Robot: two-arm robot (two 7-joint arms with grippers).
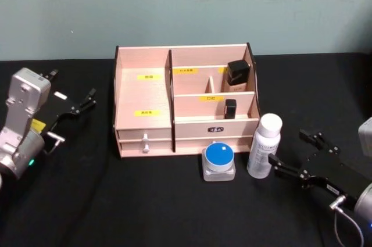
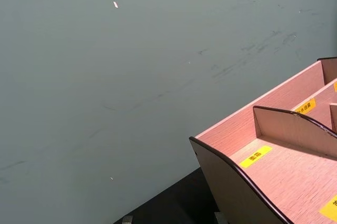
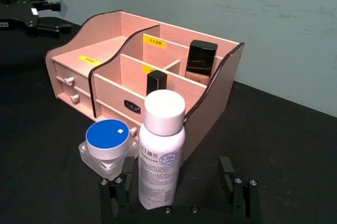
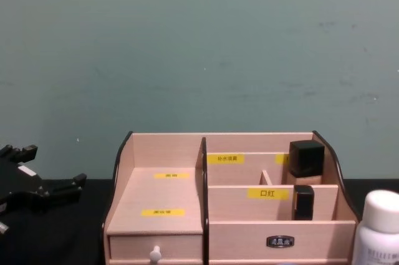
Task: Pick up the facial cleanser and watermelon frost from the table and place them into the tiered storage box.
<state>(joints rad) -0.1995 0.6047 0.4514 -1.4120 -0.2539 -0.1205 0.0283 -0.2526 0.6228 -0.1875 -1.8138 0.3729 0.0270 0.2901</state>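
Two claws spread: right claw (image 1: pixel 288 149) beside facial cleanser (image 1: pixel 264 145), left claw (image 1: pixel 74 83) well apart.

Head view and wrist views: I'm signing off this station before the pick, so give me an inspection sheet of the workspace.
Surface: black table, nothing spilled.
Job's things: facial cleanser and watermelon frost upright on the table, side by side before the tiered storage box; neither is in it.
Clutter: black-capped bottle and small black tube in the box's right compartments.
Grippers: left gripper open, left of the box; right gripper open beside the cleanser, not gripping.
Cables: grey lead at the right wrist.
Surroundings: scuffed teal wall.
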